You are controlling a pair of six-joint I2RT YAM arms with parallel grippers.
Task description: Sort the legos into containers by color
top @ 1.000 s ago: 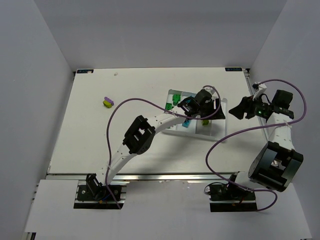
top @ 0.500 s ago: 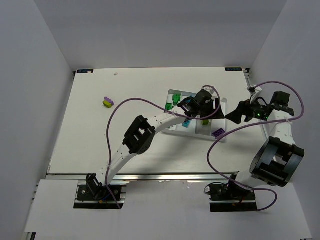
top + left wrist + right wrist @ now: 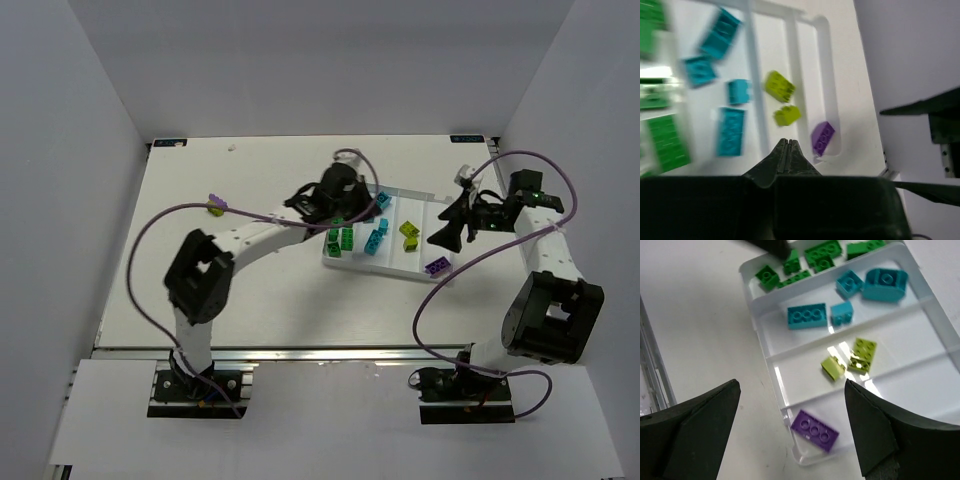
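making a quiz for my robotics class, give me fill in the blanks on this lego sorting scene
1. The left gripper is ___, holding nothing.
2. The right gripper hangs ___ above the tray.
3. The tray holds ___ lime bricks.
4. One end compartment holds a single brick, coloured ___.
Missing words: shut; open; two; purple.

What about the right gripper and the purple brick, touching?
Apart. Right wrist view: the open right gripper frames the purple brick from either side, with a clear gap showing between the brick and each finger.
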